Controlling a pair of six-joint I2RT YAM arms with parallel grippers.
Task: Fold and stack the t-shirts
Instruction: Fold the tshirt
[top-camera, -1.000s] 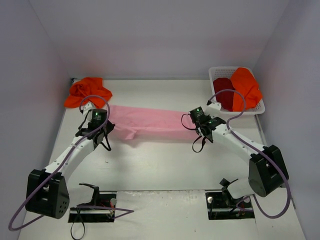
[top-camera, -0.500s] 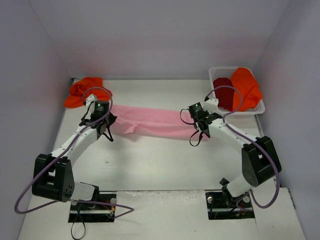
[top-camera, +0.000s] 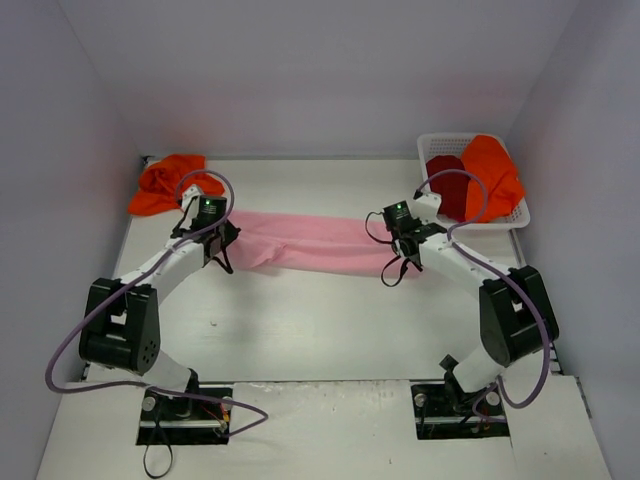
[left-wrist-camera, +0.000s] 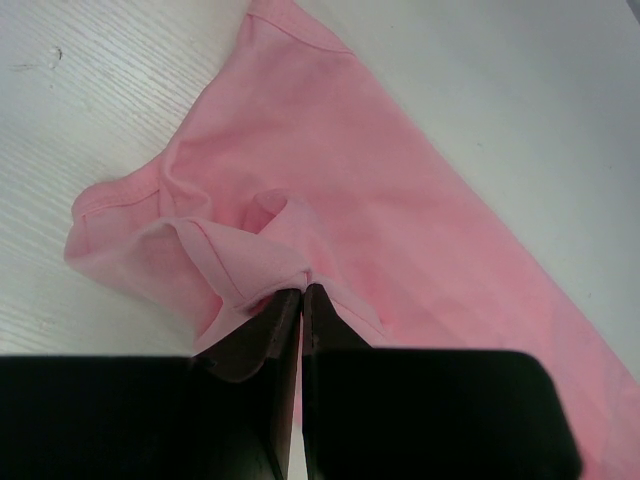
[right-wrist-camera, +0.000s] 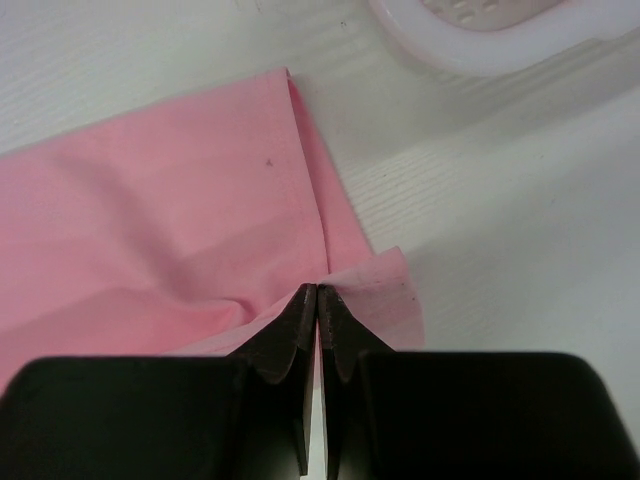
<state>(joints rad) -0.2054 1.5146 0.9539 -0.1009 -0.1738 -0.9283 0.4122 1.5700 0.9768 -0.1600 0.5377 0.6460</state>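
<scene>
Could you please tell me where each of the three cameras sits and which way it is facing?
Top external: above and behind the bases, looking down over the table; shows the left arm and right arm whole, with the pink t-shirt between them.
Left wrist: on that wrist, looking down along the left gripper, shut on a fold of the shirt.
Right wrist: likewise along the right gripper, shut on the opposite end; basket rim ahead.
Shared: all see the shirt; top and right wrist both see the basket.
</scene>
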